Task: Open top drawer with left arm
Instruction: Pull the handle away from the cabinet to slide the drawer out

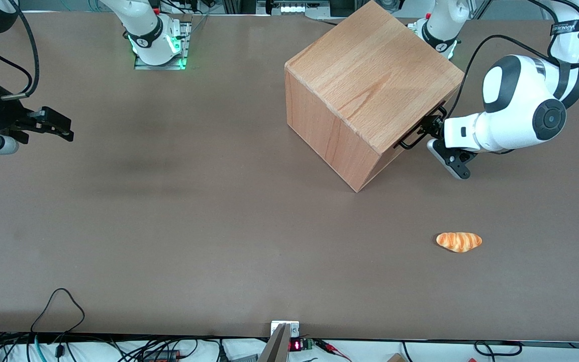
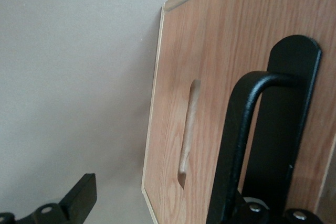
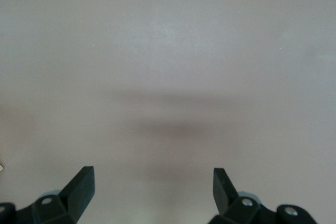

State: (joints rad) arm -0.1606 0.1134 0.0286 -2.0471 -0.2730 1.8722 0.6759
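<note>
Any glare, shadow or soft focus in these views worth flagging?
Front view: even light, soft shadows on the table, sharp; the claw sits at the top drawer's handle. Left wrist view: the handle looks close and slightly soft, no glare. Right wrist view: only a faint shadow.

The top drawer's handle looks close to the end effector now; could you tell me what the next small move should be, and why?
Probably close the fingers on the handle, then pull straight out. The left arm's end effector sits at the top drawer front with the black bar between its open fingers, one finger on each side of it, and the drawer appears still shut.
</note>
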